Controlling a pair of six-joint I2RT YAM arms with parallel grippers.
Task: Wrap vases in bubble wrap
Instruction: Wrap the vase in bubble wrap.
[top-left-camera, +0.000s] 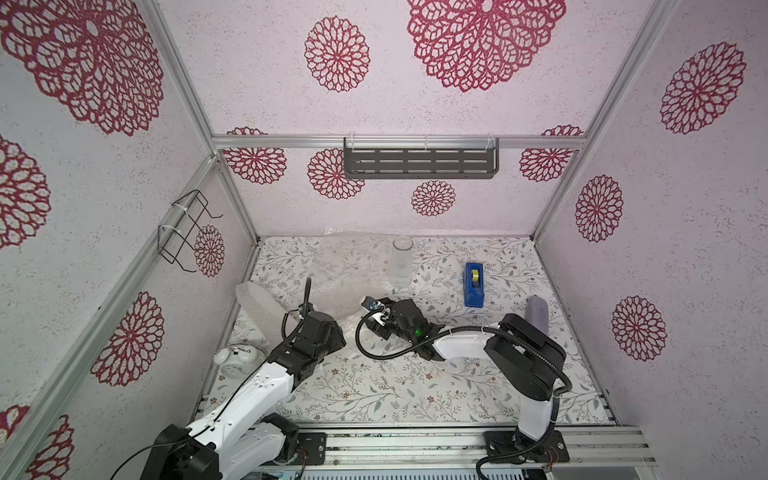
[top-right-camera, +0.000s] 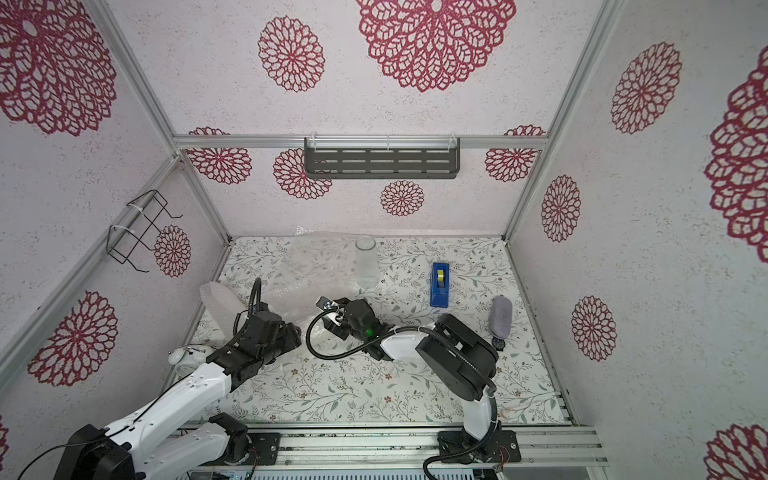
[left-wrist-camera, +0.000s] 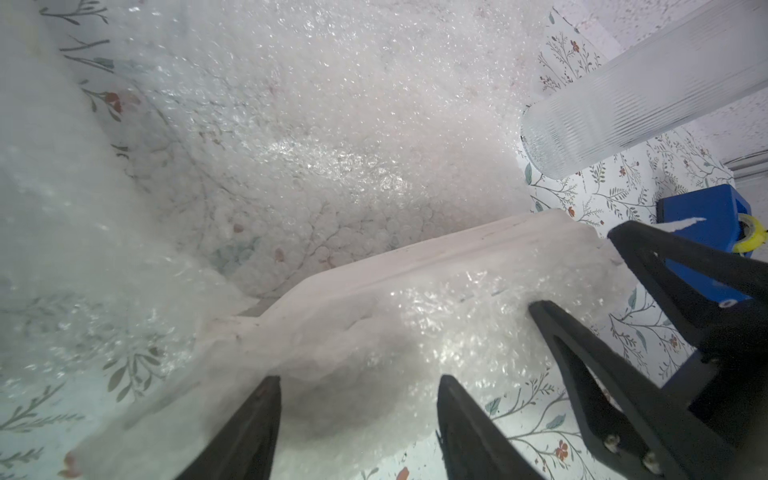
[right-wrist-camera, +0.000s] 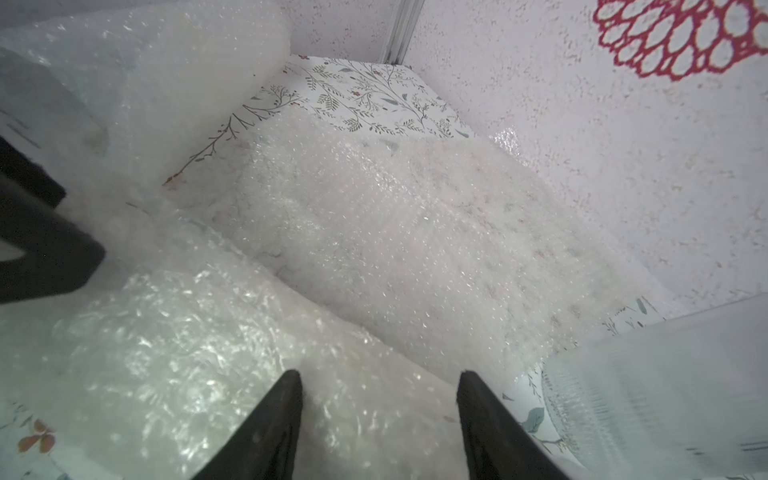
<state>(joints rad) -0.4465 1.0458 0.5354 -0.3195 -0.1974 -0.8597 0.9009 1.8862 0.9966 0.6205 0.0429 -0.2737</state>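
A white ribbed vase (left-wrist-camera: 415, 299), covered in bubble wrap, lies on its side on the floral table between my two arms. My left gripper (left-wrist-camera: 359, 380) hovers over its body with fingers apart, pinching nothing that I can see. My right gripper (right-wrist-camera: 378, 376) is open just above the same bundle (right-wrist-camera: 187, 353). A loose sheet of bubble wrap (top-left-camera: 349, 257) lies flat behind them. A clear glass vase (top-left-camera: 401, 262) stands upright at the sheet's right edge. By the left wall, another bubble-wrapped bundle (top-left-camera: 257, 307) lies on the table.
A blue tape dispenser (top-left-camera: 473, 284) stands right of the clear vase. A purple-grey object (top-left-camera: 538, 311) is near the right wall, and a white alarm clock (top-left-camera: 235, 355) sits by the left arm. A grey shelf (top-left-camera: 419, 162) and a wire rack (top-left-camera: 187, 228) hang on the walls.
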